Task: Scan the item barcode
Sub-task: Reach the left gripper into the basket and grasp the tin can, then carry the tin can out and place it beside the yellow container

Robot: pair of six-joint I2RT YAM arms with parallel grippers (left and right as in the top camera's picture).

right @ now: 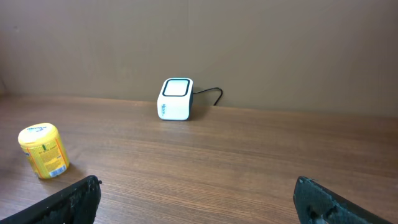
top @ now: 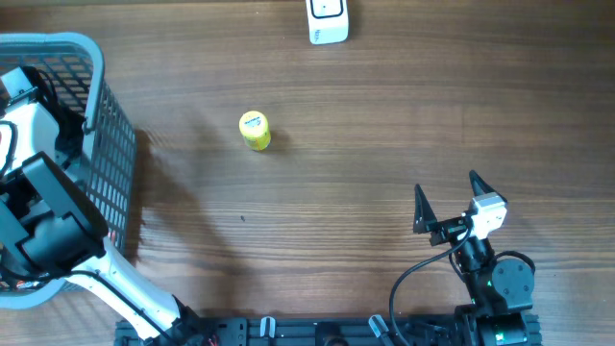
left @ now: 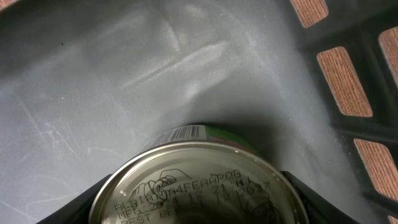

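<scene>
Metal can (left: 199, 183): in grey basket (top: 113, 144), left wrist only; barcode (left: 184, 132), stamped code illegible.
Left gripper (left: 194, 200): flanks can, grip unclear.
Right gripper (top: 447, 183): jaws apart, facing white scanner (right: 176, 99), yellow tub (right: 43, 151).

Overhead straight down on surface (top: 384, 115), left wrist close inside basket (left: 93, 74), right wrist low toward scanner (right: 176, 98), also seen overhead.

One grey basket (top: 96, 115) with one tin can (left: 199, 186) in it. On the one bench (top: 384, 115) are one yellow tub (top: 255, 131) and one white scanner (top: 328, 21). That makes two round containers.
</scene>
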